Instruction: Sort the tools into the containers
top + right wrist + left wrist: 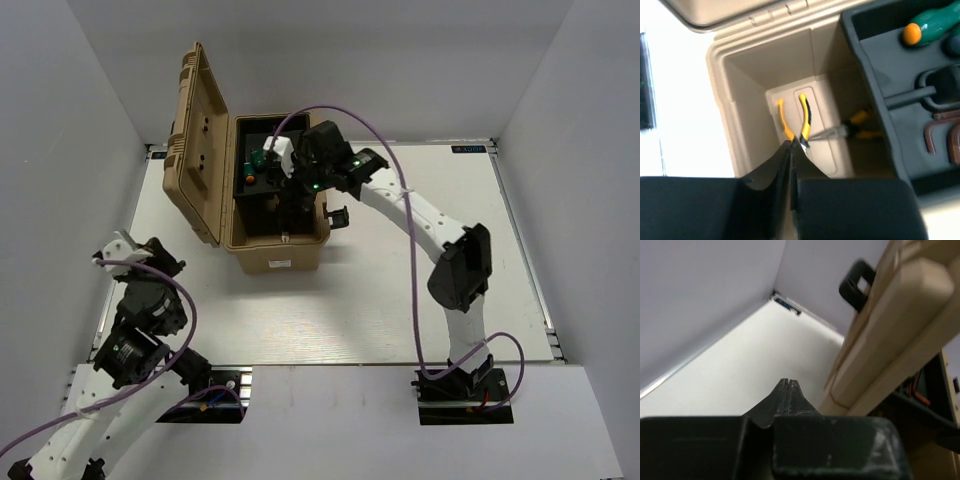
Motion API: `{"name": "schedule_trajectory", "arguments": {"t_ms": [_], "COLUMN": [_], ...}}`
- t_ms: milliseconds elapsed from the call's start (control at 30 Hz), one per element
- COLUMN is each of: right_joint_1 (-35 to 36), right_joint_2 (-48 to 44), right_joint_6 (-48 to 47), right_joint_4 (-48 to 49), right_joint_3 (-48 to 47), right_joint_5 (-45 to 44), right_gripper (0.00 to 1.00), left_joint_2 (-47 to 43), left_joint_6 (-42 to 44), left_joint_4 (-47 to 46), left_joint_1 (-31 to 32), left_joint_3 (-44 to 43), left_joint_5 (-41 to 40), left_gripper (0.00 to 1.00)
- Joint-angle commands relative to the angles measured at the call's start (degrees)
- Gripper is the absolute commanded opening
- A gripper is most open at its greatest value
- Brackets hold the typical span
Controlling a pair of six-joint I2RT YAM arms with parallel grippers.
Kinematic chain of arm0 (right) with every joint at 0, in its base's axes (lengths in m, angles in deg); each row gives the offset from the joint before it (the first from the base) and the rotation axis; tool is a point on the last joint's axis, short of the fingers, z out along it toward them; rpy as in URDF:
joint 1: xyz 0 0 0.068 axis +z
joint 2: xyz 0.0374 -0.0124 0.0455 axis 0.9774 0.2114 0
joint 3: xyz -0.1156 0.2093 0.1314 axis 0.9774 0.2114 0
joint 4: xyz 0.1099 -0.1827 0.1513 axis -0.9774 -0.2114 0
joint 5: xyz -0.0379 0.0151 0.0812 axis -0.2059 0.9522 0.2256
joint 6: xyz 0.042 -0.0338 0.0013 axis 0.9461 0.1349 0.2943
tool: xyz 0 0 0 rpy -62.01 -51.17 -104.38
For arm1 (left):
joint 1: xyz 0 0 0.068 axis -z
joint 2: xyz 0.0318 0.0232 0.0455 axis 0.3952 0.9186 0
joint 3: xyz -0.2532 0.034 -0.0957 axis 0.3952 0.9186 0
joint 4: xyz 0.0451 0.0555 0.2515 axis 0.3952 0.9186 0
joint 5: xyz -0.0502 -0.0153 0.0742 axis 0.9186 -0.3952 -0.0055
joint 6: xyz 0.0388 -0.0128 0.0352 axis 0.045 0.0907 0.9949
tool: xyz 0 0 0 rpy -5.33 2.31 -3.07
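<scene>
The right gripper (pixel 791 150) is hanging over the open tan toolbox (pixel 737 115) and pointing down into its deep compartment, the part that the black inner tray (pixel 890 75) is not covering. Its fingers are standing almost together with only a thin slit between them. In the right wrist view the head of one pair of yellow-and-black pliers (pixel 804 117) is meeting the fingertips, and I cannot tell whether the claw is pinching that head or the pliers are lying free on the box floor just beyond it. Either way the pliers are lying straight ahead of the tips, with their long axis running in line with the slit and both handles pointing away from the claw toward the compartment's far wall. A second pair of pliers (pixel 860 131) is lying crosswise to the right, near the tray's edge. A green screwdriver (pixel 930 24) and the bent hex keys (pixel 935 137) are sitting in the tray. The left gripper (pixel 788 387) is moving, closed and empty, well apart on the outer side of the upright lid (pixel 195 140). The right arm is therefore much the nearer one, and I judge that any further move is turning on a straight lift or release along that same axis
</scene>
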Motion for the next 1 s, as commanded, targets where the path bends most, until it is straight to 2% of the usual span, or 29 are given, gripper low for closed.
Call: {"name": "schedule_trajectory", "arguments": {"t_ms": [0,67,100,167,200,233,267,300,333,400,433,500,533,633,700,767,933,967], "right_joint_1": [-0.74,-1.53,-1.97,-3.03,-4.07,-5.48,-6.97,-7.59,-8.12,-11.11,-11.81,-14.10,-15.32,-17.35,-18.49,-19.37,-20.52,-20.87], "right_joint_2": [-9.79,-13.90,-14.98,-19.26,-20.42,-24.18,-25.87,-27.10,-32.60,-36.24,-41.56,-44.94,-49.57,-55.12,-57.51,-59.37,-62.35,-62.62], "right_joint_6": [0.20,-0.06,-0.59,-1.38,-1.56,-1.64,-1.47,-1.38,-1.56,-1.29,-1.29,-1.38,-1.38,-0.51,0.54,1.25,3.54,4.06], "right_joint_4": [-1.17,-2.31,-2.75,-4.59,-4.77,-5.56,-5.39,-4.95,-4.25,-2.93,-2.75,-2.58,-2.66,-3.28,-3.37,-3.37,-2.31,-2.23], "right_joint_3": [0.90,3.87,4.41,6.17,9.48,10.56,13.62,17.91,22.48,29.25,33.82,41.72,43.43,49.84,52.30,54.42,56.97,57.15], "right_joint_5": [-0.58,-1.37,-2.68,-4.61,-5.67,-6.37,-6.73,-6.82,-6.73,-7.17,-6.82,-6.91,-6.91,-6.12,-5.15,-3.84,-2.34,-2.08], "right_gripper": [0.03,0.00,0.00,0.00,0.00,0.00,0.00,0.00,0.00,0.00,0.00,0.00,0.00,0.00,0.00,0.00,0.00,0.00], "left_joint_2": [-2.05,-2.57,-1.53,0.49,1.81,5.21,7.16,9.18,11.21,16.48,17.89,20.89,21.59,24.66,26.86,30.10,33.89,34.77], "left_joint_6": [2.28,5.27,10.59,14.93,19.74,22.31,23.99,27.66,30.05,31.65,29.13,26.13,25.07,29.16,32.26,32.97,28.32,25.09], "left_joint_4": [-5.81,-11.93,-14.94,-20.74,-26.77,-30.40,-35.66,-38.58,-42.09,-46.07,-44.69,-39.35,-38.36,-38.35,-37.56,-30.99,-19.66,-17.28], "left_joint_1": [0.30,0.83,0.83,0.83,0.22,-0.48,-0.49,-1.01,-1.01,-2.50,-3.55,-4.18,-5.14,-6.89,-7.87,-10.32,-14.89,-16.73], "left_joint_3": [-1.02,-1.02,-0.24,0.29,0.99,1.00,1.52,1.53,1.53,-0.74,-2.41,-8.38,-10.23,-16.30,-20.78,-24.91,-26.33,-27.20], "left_joint_5": [-5.27,-8.87,-9.58,-11.17,-11.17,-10.39,-10.38,-10.38,-10.38,-8.73,-8.19,-6.44,-5.73,-5.72,-6.33,-6.34,-0.29,2.43], "left_gripper": [0.00,0.00,0.02,0.10,0.12,0.21,0.29,0.32,0.35,0.37,0.39,0.41,0.42,0.44,0.44,0.44,0.44,0.46]}}
